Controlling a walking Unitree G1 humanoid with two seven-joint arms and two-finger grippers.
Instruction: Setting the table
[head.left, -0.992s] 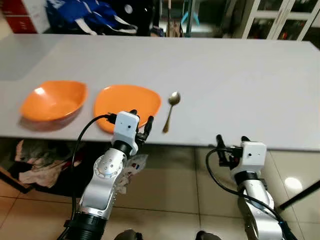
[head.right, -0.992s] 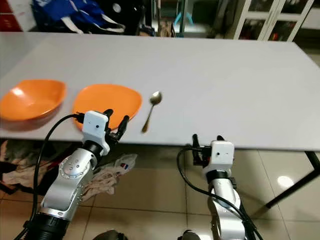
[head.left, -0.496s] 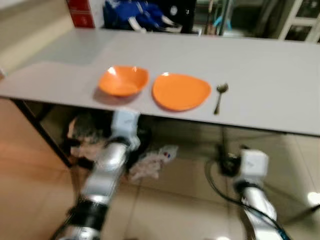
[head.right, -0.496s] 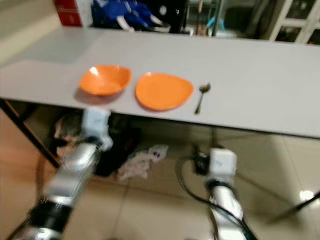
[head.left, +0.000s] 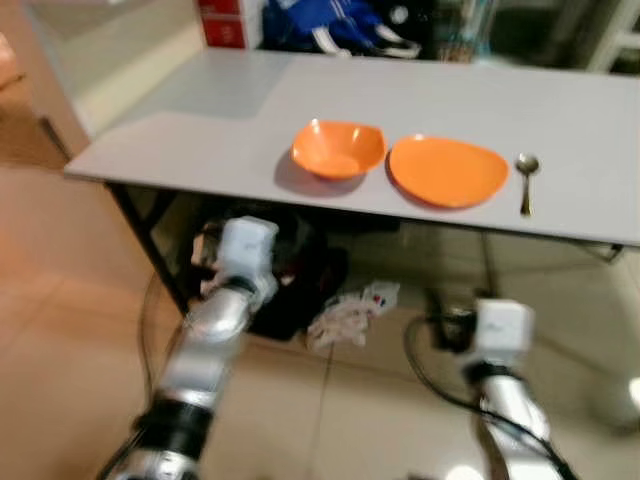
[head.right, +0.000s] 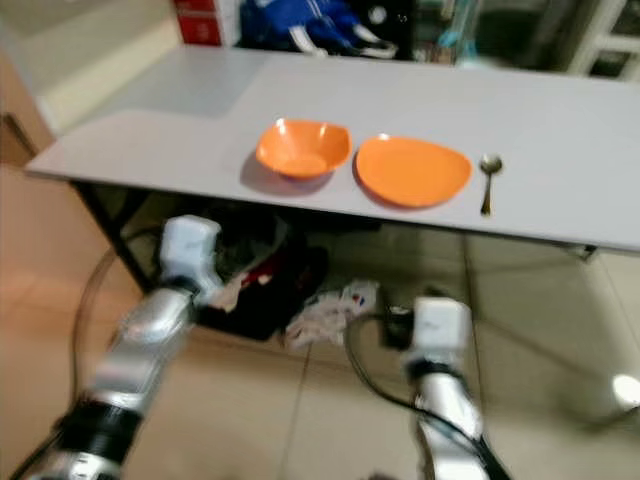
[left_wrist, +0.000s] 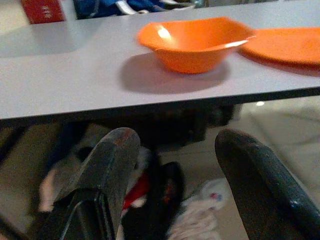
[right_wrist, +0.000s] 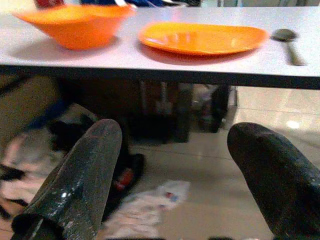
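Observation:
An orange bowl (head.left: 338, 148), an orange plate (head.left: 447, 170) and a metal spoon (head.left: 526, 180) lie in a row near the front edge of the grey table (head.left: 200, 110). Both arms hang in front of the table, apart from it. In the left wrist view my left gripper (left_wrist: 175, 150) is open and holds nothing, with the bowl (left_wrist: 197, 42) ahead of it. In the right wrist view my right gripper (right_wrist: 175, 145) is also open and holds nothing, facing the plate (right_wrist: 202, 36) and the spoon (right_wrist: 290, 45).
Clothes, a black bag and scraps of paper (head.left: 350, 305) lie on the tiled floor under the table. A dark table leg (head.left: 150, 245) stands at the left corner. A red box (head.left: 225, 20) and a blue bag (head.left: 330, 20) sit beyond the far edge.
The camera has drawn back and swung, so the table looks farther off. My left gripper, at the plate's near edge a second ago, now hangs in front of the tabletop.

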